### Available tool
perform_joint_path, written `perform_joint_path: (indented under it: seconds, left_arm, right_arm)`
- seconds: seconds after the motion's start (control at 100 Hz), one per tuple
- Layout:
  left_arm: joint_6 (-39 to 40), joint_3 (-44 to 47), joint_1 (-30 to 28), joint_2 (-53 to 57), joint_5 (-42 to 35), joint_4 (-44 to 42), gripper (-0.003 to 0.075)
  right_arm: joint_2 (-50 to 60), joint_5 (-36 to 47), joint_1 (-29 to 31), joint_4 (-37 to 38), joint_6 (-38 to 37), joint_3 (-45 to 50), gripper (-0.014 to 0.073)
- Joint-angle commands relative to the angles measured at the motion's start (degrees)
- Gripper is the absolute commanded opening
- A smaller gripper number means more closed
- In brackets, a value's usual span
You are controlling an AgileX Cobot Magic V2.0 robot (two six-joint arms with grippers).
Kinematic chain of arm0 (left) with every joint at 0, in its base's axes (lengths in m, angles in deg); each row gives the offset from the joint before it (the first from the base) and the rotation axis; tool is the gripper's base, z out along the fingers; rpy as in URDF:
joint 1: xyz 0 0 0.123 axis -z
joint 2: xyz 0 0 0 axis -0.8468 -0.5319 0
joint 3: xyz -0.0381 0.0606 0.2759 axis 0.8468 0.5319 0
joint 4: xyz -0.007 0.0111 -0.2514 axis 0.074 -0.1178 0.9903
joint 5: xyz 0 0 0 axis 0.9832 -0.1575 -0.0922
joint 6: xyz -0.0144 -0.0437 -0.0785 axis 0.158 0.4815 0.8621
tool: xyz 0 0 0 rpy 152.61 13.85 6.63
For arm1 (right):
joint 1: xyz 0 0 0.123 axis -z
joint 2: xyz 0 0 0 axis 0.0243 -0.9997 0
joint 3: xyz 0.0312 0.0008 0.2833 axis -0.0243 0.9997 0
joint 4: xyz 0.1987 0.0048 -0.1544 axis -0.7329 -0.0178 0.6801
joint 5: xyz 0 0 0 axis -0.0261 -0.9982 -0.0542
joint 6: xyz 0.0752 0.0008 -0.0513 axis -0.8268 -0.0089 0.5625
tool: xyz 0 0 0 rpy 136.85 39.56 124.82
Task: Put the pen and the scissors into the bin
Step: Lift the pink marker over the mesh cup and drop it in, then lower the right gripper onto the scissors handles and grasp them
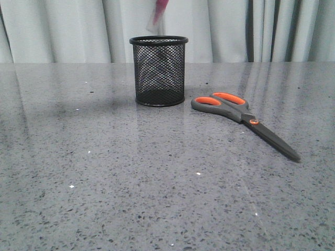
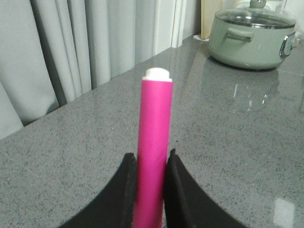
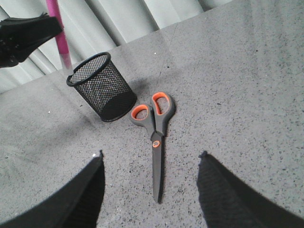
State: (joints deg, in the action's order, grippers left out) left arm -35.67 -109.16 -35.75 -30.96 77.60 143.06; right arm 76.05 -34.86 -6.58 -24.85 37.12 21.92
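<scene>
The black mesh bin (image 1: pixel 158 70) stands upright on the grey table. The pink pen (image 1: pixel 159 14) hangs just above its rim, its whitish end pointing down. My left gripper (image 2: pixel 151 159) is shut on the pen (image 2: pixel 154 142); it shows as a dark shape (image 3: pixel 28 31) in the right wrist view, above the bin (image 3: pixel 102 88). The scissors (image 1: pixel 242 116) lie flat and closed to the right of the bin, handles toward it. My right gripper (image 3: pixel 151 156) is open and empty, raised above the table, off beyond the scissors' blade tips.
A pale green pot with a glass lid (image 2: pixel 251 33) stands far off on the table in the left wrist view. Grey curtains (image 1: pixel 235 29) hang behind the table's far edge.
</scene>
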Motion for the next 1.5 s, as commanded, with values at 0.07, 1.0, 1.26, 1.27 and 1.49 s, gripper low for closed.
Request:
perform_joint_path:
  seconds: [0.07,1.0,1.26,1.27,1.49]
  left_arm:
    - [-2.58,-1.59,0.50,0.10,2.10,5.51,-0.0022]
    - [10.73,-9.10,-7.30,12.70,20.24,4.75,0.0265]
    - [18.31,-9.10,-12.78,28.06,24.03,-4.97,-0.0022]
    - [18.99,-9.10,-12.78,28.93,23.75,-6.03,-0.0022]
    - [32.95,-7.77,-12.67,42.66,15.14,-24.71,-0.0022]
  right_arm:
    - [-1.07,2.62,0.36,-0.07,0.68,-1.57,0.0391]
    - [-10.57,-6.02,0.36,-8.85,17.12,-15.02,0.0391]
    - [-33.37,-19.09,0.36,-6.90,18.62,-31.54,0.0391]
    - [-34.03,-19.48,0.36,-6.70,18.62,-32.46,0.0391]
    - [-54.58,-32.43,-0.41,-2.76,17.65,-46.21,0.0391]
